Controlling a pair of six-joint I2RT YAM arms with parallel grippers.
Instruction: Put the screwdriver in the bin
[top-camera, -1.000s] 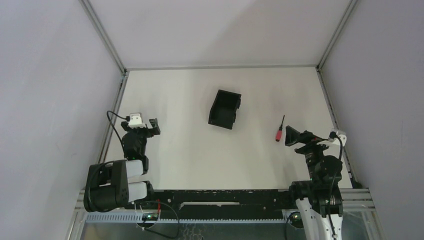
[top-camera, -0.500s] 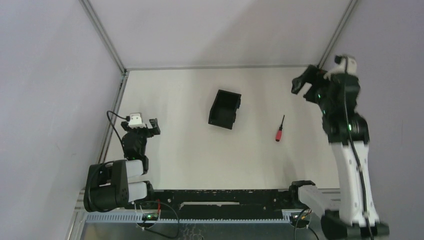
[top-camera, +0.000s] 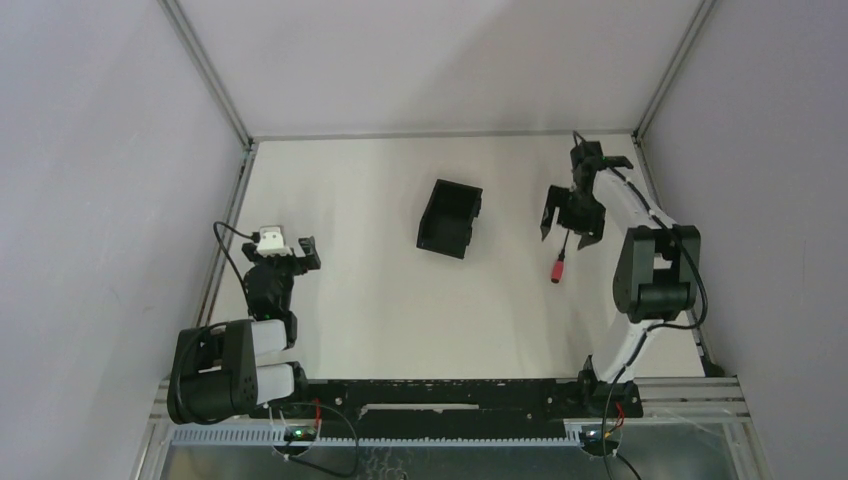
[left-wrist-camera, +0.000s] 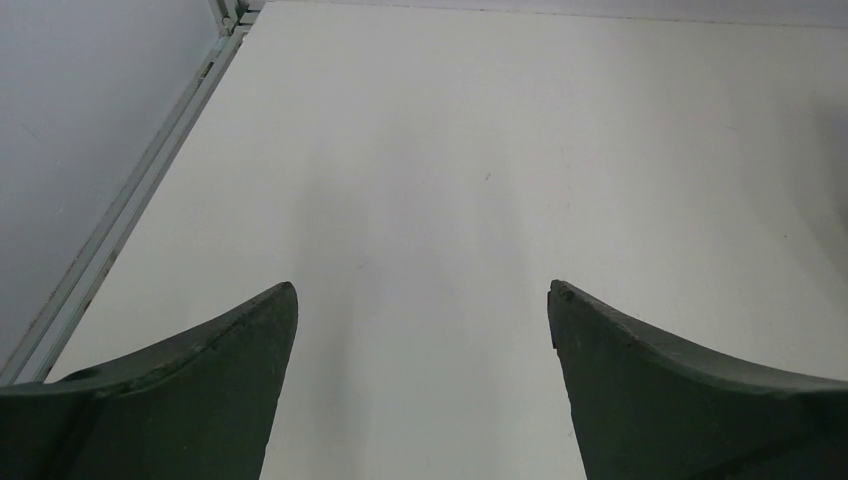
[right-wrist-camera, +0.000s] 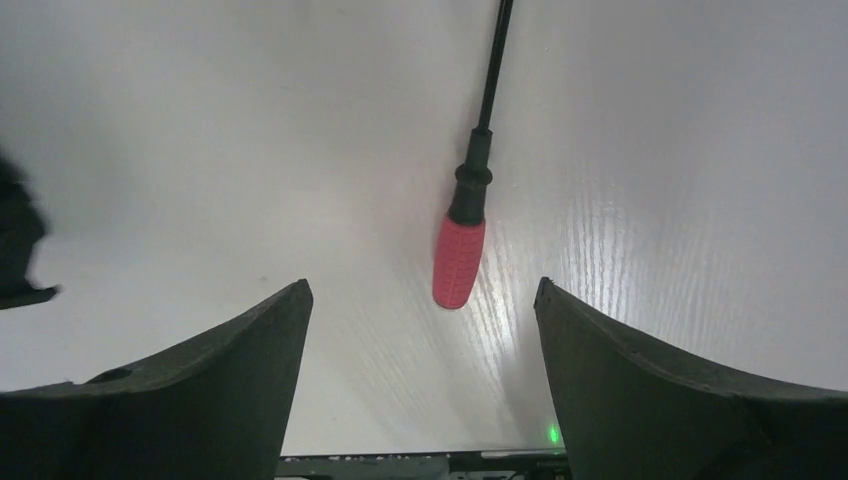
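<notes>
right hand (top-camera: 570, 228): swinging in from up high, now hovering wide, holding nothing
screwdriver (top-camera: 559, 264): lying on the tabletop just below the hand, untouched
bin (top-camera: 448, 218): sitting well left of the hand
meaning: approach finishing; lowering and gripping probably next

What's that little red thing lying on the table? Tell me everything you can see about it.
It is a small screwdriver: a ribbed red handle, plastic by the look, a black collar and a thin dark shaft. It lies flat on the white table, handle towards the arms, to the right of the black bin and apart from it. The right gripper hangs open above it; nothing but the table touches it.
</notes>
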